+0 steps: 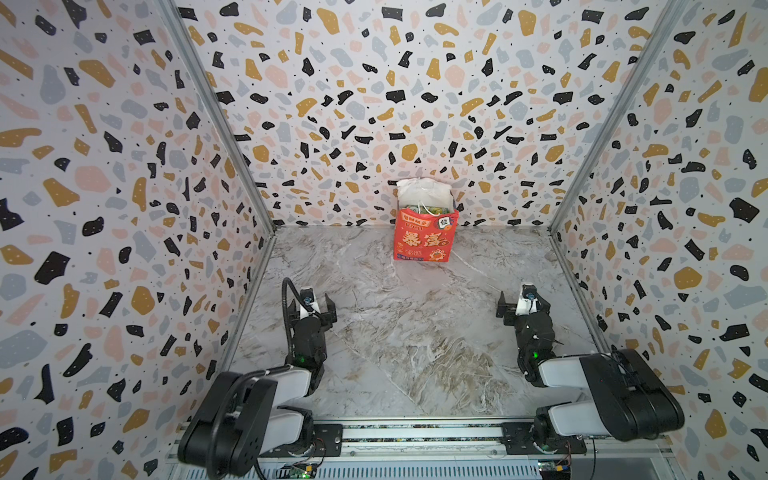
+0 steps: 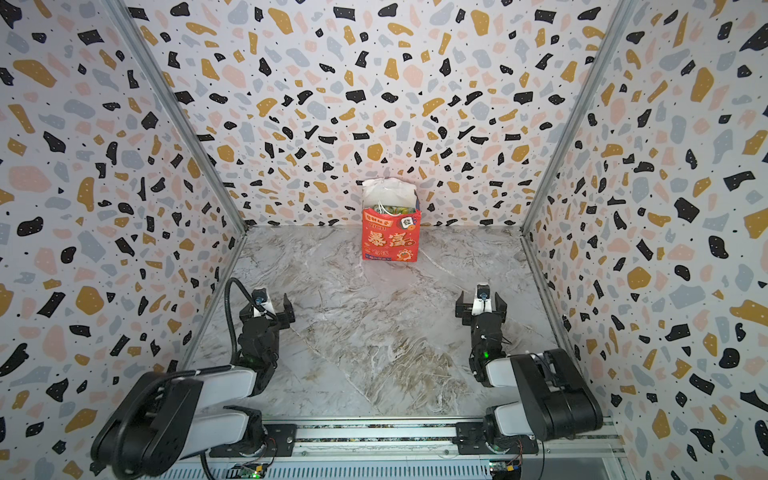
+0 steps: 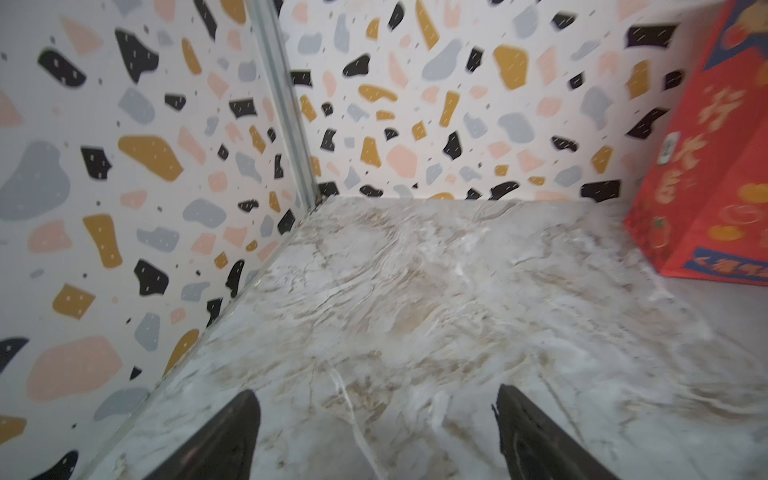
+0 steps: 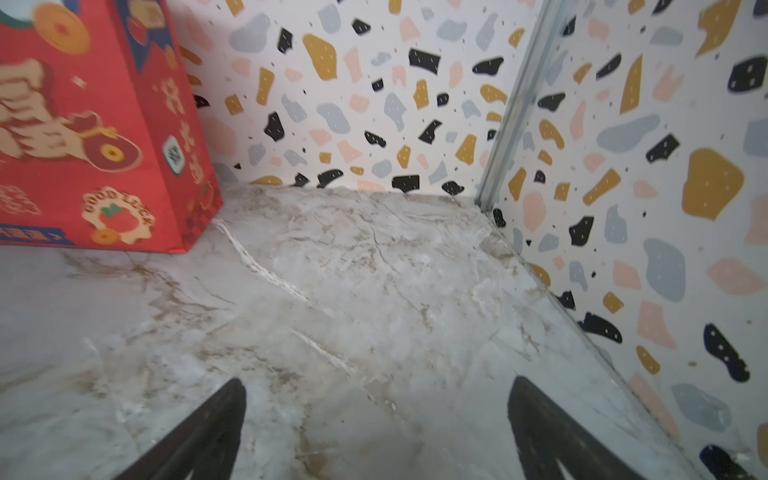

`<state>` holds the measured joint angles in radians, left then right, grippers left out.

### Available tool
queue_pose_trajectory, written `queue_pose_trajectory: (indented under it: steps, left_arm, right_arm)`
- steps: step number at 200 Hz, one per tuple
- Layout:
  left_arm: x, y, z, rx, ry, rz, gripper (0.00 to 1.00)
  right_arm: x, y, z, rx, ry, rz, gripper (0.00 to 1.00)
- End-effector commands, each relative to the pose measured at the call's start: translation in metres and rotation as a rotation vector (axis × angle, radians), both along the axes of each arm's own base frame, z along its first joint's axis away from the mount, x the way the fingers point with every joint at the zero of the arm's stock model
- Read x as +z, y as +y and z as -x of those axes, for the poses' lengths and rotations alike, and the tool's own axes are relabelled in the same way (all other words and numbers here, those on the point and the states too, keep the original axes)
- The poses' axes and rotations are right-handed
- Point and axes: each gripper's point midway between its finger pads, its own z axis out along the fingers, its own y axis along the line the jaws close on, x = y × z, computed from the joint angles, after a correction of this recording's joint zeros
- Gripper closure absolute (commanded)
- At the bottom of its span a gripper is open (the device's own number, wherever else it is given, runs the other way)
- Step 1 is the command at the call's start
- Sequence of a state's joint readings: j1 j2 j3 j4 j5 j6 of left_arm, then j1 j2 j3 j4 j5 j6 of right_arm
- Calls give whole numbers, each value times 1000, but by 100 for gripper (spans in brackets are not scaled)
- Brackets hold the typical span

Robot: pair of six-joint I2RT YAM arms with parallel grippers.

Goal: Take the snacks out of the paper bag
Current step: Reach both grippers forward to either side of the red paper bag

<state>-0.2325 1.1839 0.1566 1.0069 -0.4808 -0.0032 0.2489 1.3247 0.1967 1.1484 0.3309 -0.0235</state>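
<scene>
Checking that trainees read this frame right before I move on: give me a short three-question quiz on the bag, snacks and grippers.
1. True or false: the bag lies on its side.
2. The snacks are: A in the bag, B beside it, C held by an arm.
3. What do the left gripper and right gripper hold?
Key: 1 false, it stands upright. 2 A. 3 Nothing; both are open.

Red paper bag [image 1: 424, 243] w/ yellow chars, terrazzo-speckled walls [image 1: 374, 104], grey-beige marble tabletop [image 1: 415, 340]
</scene>
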Motion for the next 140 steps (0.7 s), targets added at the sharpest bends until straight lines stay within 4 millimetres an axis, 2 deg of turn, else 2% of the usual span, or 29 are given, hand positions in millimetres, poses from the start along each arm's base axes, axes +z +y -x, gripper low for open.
queue_pose_trajectory:
  steps: [1,13,20,25,27,33,39,47,49,50,51,58,68,78,83,93,102,105,115,117,119,121,123,124,125,140]
  left_arm:
    - [64,3,6,56,-173,109,16]
    - [97,-3,4,13,-271,208,23]
    - [110,-7,-3,3,-282,257,28]
    - [119,-10,-12,-8,-278,272,29]
    - [129,-12,-16,-14,-289,280,29]
    - [136,-19,-30,-32,-274,303,34]
    - [141,-23,-44,-40,-253,337,43]
    - [144,-34,-68,-95,-209,371,55]
    - [144,-38,-74,-112,-198,379,60]
    - [144,-40,-77,-120,-193,382,62]
    - [144,-41,-79,-127,-188,384,64]
    - [145,-50,-99,-155,-162,411,79]
    - [138,-64,-127,-191,-95,440,82]
    - [133,-84,-152,-268,-32,437,88]
    - [127,-93,-164,-297,2,443,91]
    - [111,-107,-187,-331,60,479,94]
    - [97,-126,-206,-404,120,504,100]
    - [90,-131,-212,-416,146,506,100]
    - [73,-142,-229,-439,217,511,100]
    - [68,-143,-232,-439,230,512,100]
    - [66,-144,-236,-444,234,513,100]
    - [62,-147,-238,-455,242,516,100]
    - [62,-149,-241,-462,241,517,100]
    - [59,-149,-243,-461,246,517,100]
    - [57,-150,-244,-463,250,518,100]
    - [48,-162,-265,-509,257,535,100]
  right_arm:
    - [69,7,-9,-42,-128,-218,1]
    - [82,-3,-19,-52,-147,-517,1]
    - [88,6,-32,66,-108,-605,3]
    - [95,17,-42,173,-81,-618,14]
    - [95,20,-47,195,-66,-618,19]
    - [101,29,-63,254,-26,-616,30]
    - [96,34,-80,261,47,-606,37]
    - [92,39,-101,255,123,-585,56]
    - [84,40,-104,249,153,-584,58]
    - [90,40,-109,252,146,-584,59]
    - [84,40,-110,248,164,-583,60]
    - [81,44,-126,263,205,-587,65]
    - [75,49,-145,290,254,-608,76]
    - [70,55,-160,317,280,-619,81]
    - [73,57,-168,329,281,-616,82]
    - [61,64,-180,347,329,-620,85]
    - [59,68,-193,367,347,-620,85]
    - [52,71,-195,376,365,-621,86]
    - [47,78,-209,409,376,-625,86]
    - [37,80,-211,413,397,-630,86]
    - [44,80,-215,423,385,-628,87]
    - [32,82,-216,424,411,-633,87]
    - [39,84,-220,439,401,-632,87]
    - [27,84,-221,435,425,-636,88]
    - [25,84,-222,436,431,-636,88]
    - [11,95,-244,480,472,-623,89]
